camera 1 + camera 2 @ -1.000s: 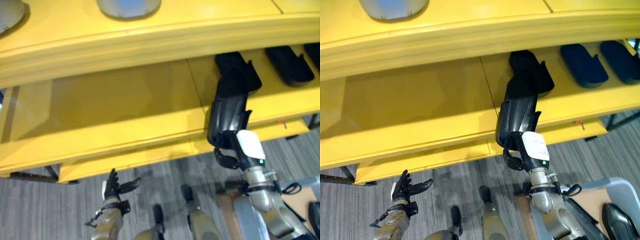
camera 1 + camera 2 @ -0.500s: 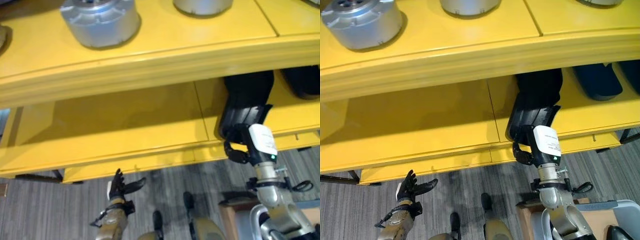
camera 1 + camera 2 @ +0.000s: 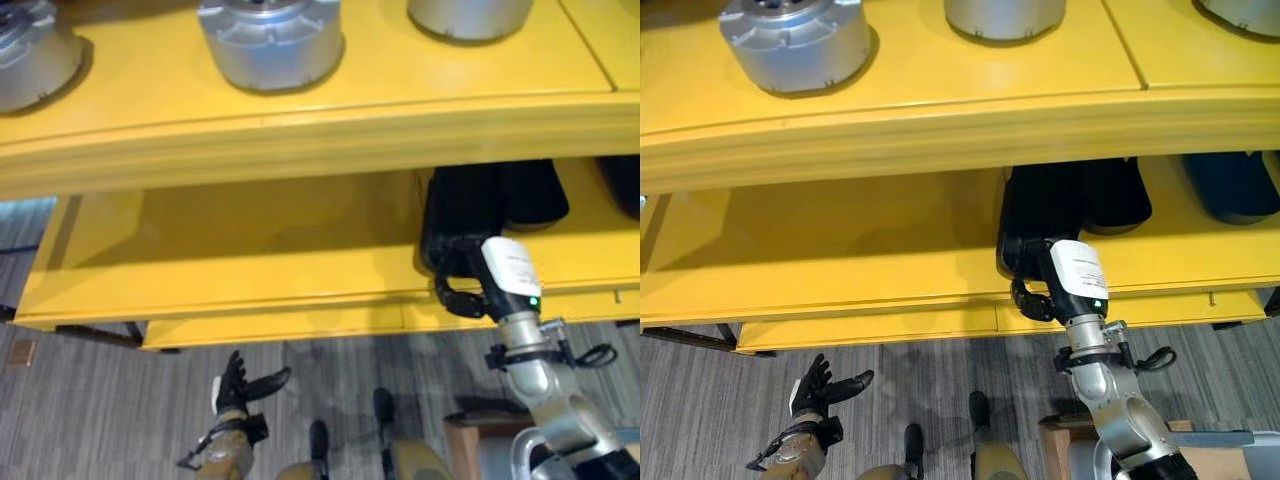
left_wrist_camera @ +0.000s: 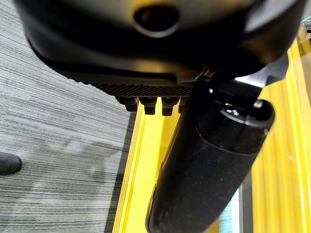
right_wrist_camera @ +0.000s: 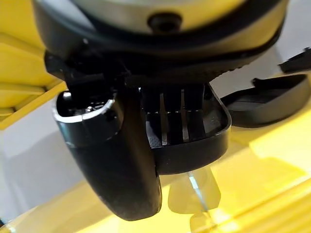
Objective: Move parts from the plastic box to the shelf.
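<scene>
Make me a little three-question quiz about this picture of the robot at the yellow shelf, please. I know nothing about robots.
1. True or false: the right hand is curled round a black part on the lower shelf.
2. What stands on the top shelf? A) silver round parts B) black parts C) nothing
3. Fill in: the left hand hangs low over the grey ____, holding nothing.

Key
1. True. The fingers wrap the part's near end, and the right wrist view shows them round its rim.
2. A.
3. Floor. The hand's fingers are straight and spread.
</scene>
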